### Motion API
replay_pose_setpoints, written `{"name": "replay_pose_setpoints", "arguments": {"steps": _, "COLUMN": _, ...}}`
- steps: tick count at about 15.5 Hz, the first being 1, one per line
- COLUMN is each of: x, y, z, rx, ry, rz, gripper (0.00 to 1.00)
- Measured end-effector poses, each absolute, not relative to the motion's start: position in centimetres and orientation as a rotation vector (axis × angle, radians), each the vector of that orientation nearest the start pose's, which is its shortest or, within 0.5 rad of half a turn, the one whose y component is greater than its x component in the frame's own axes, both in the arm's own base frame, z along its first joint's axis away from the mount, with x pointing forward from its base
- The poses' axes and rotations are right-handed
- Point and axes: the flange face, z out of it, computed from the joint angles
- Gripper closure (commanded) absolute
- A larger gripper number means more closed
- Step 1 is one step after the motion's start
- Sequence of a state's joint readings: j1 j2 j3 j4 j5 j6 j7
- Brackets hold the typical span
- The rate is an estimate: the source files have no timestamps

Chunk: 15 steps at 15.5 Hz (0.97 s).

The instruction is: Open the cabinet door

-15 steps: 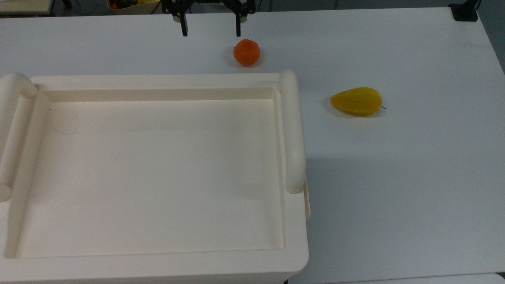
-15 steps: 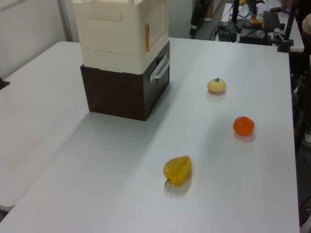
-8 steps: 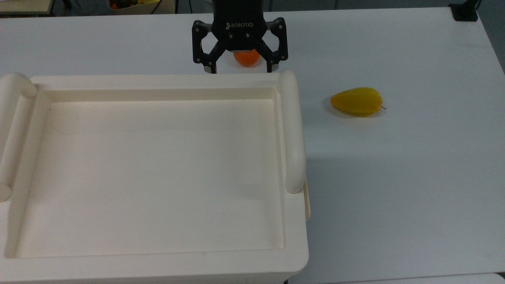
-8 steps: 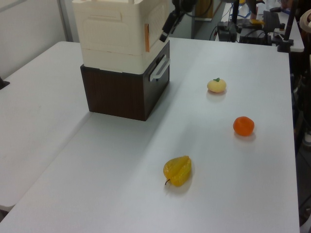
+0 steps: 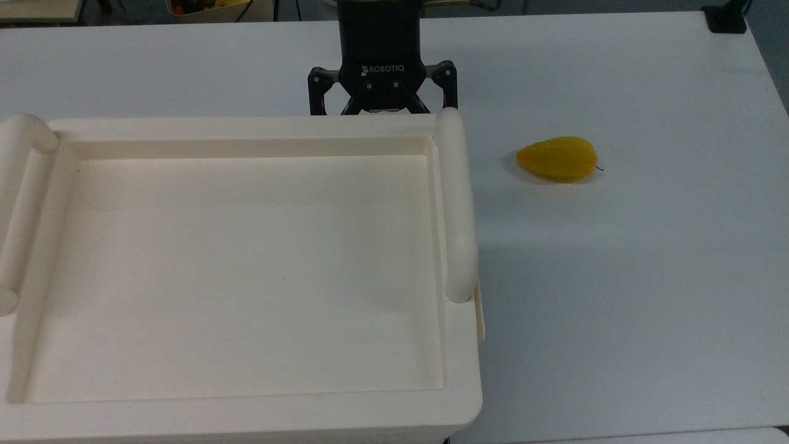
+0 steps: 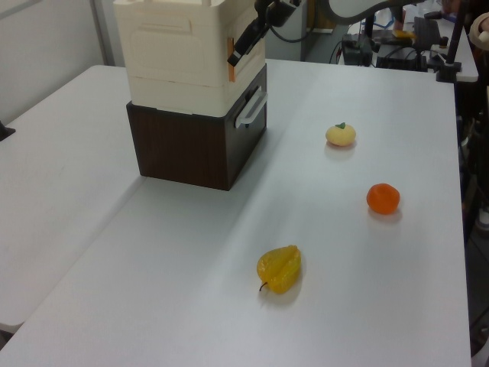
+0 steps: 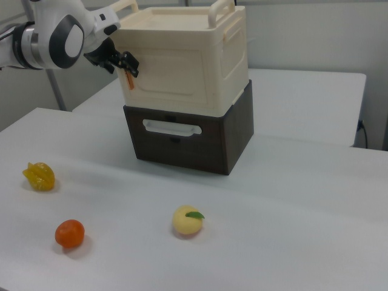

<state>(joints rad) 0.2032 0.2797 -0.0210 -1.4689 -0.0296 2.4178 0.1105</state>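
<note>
Since half a second ago the hand has been coming in closer to the cream cabinet, and in the top view it is now covering the orange fruit that was peeking out between its links. Its black body is sitting right against the cabinet's far edge in the top view, with the fingertips hidden below the rim, so I cannot tell how wide they are standing or whether they are gripping anything.

In the left view the hand is reaching down at the upper corner of the cabinet, right by the small orange-brown fitting on that corner. In the right view the hand is sitting at the right view's left edge of the cabinet front, again touching or just beside an orange fitting there; contact is too fine to judge.

The cabinet door is showing in the right view as the flat cream panel on the front of the cabinet, lying flush and closed. The cream cabinet is standing on a dark brown drawer box with a pale handle.

On the white tabletop, the yellow starfruit is lying well apart from the cabinet, toward the top view's right. In the left view the orange fruit and a pale yellow fruit with a green leaf are resting apart from each other
</note>
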Motion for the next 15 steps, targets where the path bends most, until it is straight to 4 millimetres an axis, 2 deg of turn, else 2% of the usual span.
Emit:
{"name": "replay_pose_setpoints", "arguments": {"steps": 5, "x": 68.30, "y": 12.83, "z": 59.91, "rx": -2.934, "ry": -0.173, "rz": -1.043, "gripper": 0.43}}
{"name": "replay_pose_setpoints", "arguments": {"steps": 7, "x": 68.30, "y": 12.86, "z": 59.92, "rx": -2.942, "ry": -0.183, "rz": -1.048, "gripper": 0.46}}
{"name": "replay_pose_setpoints", "arguments": {"steps": 15, "x": 68.22, "y": 13.20, "z": 59.89, "rx": -2.944, "ry": -0.193, "rz": -1.046, "gripper": 0.69}}
